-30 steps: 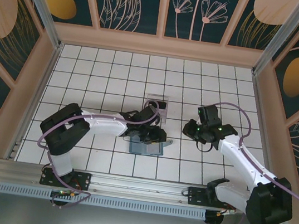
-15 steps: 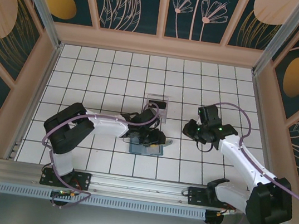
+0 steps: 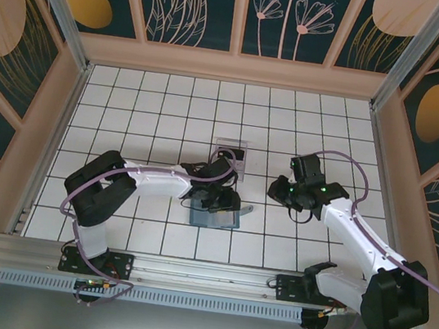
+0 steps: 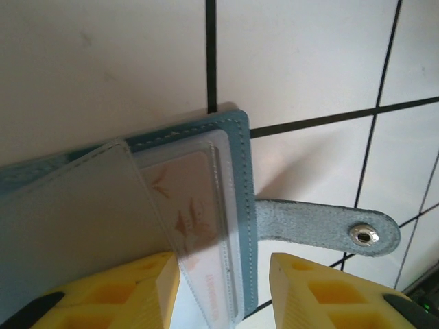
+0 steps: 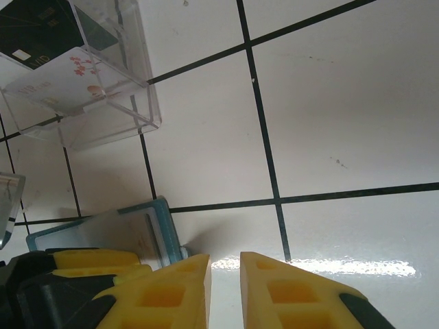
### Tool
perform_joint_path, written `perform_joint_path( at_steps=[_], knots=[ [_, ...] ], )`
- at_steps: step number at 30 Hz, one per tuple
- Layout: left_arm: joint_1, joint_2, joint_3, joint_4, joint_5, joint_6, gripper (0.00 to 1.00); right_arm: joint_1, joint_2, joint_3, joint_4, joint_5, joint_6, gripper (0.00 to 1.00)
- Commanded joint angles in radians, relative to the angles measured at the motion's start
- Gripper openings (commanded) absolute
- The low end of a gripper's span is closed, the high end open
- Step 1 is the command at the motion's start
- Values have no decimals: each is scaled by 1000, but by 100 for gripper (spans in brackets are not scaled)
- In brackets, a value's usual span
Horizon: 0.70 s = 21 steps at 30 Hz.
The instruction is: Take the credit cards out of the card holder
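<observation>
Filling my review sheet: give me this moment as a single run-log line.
left gripper: open, straddling card in card holder | right gripper: nearly closed, empty, above tiles | clear tray: holds cards

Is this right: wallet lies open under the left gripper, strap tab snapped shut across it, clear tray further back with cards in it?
Not quite. The strap tab is unfastened: it sticks out flat from the edge of the wallet onto the tiles, snap stud exposed, per the left wrist view. The left gripper over the open wallet and the clear tray holding cards are right.
</observation>
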State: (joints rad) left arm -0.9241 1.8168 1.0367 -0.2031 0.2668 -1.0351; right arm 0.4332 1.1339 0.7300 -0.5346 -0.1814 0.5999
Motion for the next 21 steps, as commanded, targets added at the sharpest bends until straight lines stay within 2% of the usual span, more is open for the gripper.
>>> perform_joint_path(
  at_steps=[1,21],
  knots=[
    [1,11,19,-174,-104,49,42,-8,-1,-8,-11,-3,-23,19],
    [-45,101,215,-476,-286,113,47,-14,-4,-21,0,-7,-32,20]
  ],
)
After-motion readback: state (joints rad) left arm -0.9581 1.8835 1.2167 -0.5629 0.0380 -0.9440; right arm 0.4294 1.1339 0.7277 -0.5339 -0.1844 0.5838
